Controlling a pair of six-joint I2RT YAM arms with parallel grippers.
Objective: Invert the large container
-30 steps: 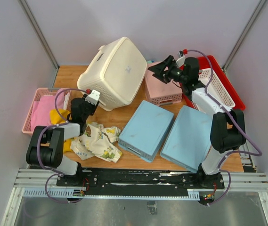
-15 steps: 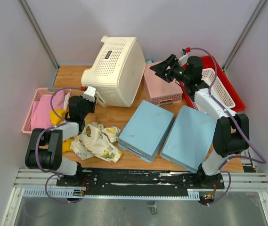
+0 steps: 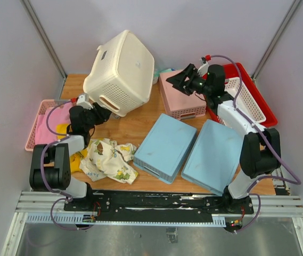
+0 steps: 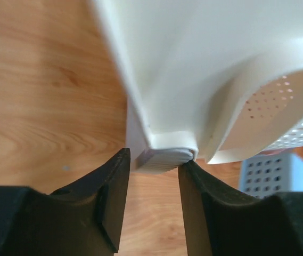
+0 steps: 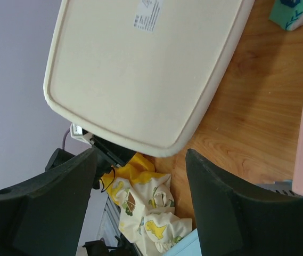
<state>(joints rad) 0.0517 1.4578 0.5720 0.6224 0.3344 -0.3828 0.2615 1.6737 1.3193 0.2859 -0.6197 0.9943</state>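
cream-beige plastic, the large container (image 3: 120,72) stands tipped on the wooden table (image 3: 140,125) just to the left of the inverted pink basket (image 3: 183,101). no contact between the two is visible. its flat base faces up and toward the basket. its open mouth faces down and away from the basket, so only the lower rim is near the table.

the left gripper (image 3: 94,113) sits on the side of the container away from the basket. it is clamped on that lower rim: the left wrist view shows the rim lip (image 4: 166,156) pinched between the fingers (image 4: 114,186). the right gripper (image 3: 177,81) hovers over the basket's far-left corner, jaws spread wide and holding nothing, aimed at the container's base.

judgement: inversion is partly done. the container lies up and basket-ward from the left claw, with the gripped rim as pivot. the left arm is therefore the working arm. the mouth must settle flat, clear of the basket.
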